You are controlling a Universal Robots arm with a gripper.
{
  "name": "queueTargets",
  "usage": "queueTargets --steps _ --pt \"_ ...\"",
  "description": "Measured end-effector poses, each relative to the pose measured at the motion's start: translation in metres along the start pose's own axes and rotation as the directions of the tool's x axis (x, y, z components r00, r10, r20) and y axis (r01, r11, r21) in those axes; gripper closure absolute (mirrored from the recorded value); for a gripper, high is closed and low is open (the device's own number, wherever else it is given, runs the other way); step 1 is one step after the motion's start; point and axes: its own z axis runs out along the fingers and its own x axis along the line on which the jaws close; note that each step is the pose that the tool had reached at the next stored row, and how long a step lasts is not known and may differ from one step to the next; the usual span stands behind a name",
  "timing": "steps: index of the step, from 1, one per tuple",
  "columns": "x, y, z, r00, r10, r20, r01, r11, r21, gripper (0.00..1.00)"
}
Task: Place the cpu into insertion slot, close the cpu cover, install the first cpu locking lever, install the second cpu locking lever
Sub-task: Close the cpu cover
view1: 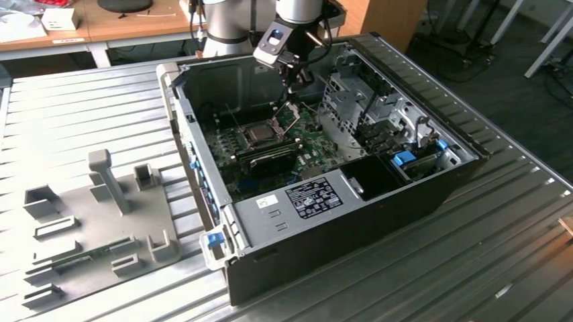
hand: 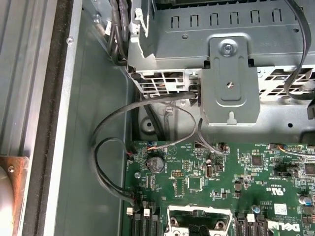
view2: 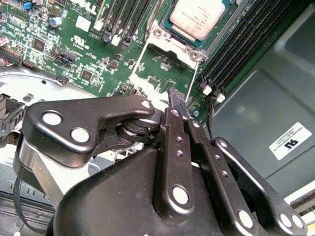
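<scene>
Second wrist view: tool (view2: 176,97) closed; cpu (view2: 197,18) seated in insertion slot (view2: 168,42); white label (view2: 290,140) on case (view2: 246,110).

The arm (view1: 302,10) consists of silver-grey tubular segments. The gripper (view2: 175,96) is black, built from flat linkage bars joined by silver round-headed pins. Its two slim fingers (view2: 173,132) carry small round holes.

Green circuit board (hand: 221,182) — coin battery (hand: 156,163) on it, black cables (hand: 106,147) looping off its edge, grey metal bracket (hand: 230,81) near
</scene>
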Motion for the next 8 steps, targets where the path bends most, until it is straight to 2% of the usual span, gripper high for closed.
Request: queueTargets --steps 8 --pt "0.0001 0.0076 0.0006 1.0 0.0 -0.0001 0.0 1.0 0.0002 0.9"
